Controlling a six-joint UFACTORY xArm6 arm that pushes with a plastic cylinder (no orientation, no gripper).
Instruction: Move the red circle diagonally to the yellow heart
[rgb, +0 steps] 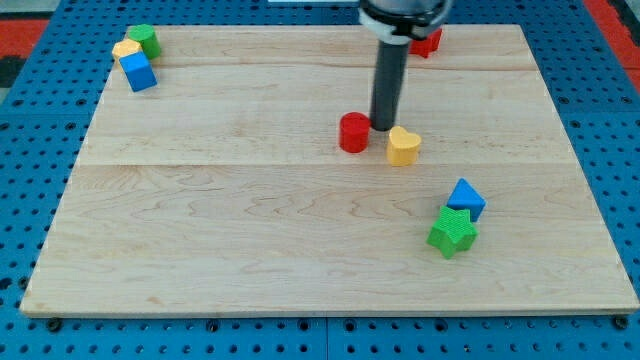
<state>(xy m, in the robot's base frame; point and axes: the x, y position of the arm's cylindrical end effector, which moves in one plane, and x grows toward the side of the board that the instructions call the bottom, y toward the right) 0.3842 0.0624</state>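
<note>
Near edge of tabletop (250, 260): green star (452, 232) touching blue triangle (466, 198), well clear of action.

Mid-board: yellow heart (403, 146) just right of red circle (353, 132), narrow gap between. Rod tip (385, 127) sits in that gap, just behind both.

End effector: plain rod, no jaws, nothing held.

Risk: tip wedged between pair; sideways push likely knocks heart away or shoves circle left, splitting them. Off-centre contact spins circle past heart.

Far edge: red block (428, 42) partly hidden by arm; blue block (138, 72), yellow block (126, 48), green block (145, 39) clustered far left.
</note>
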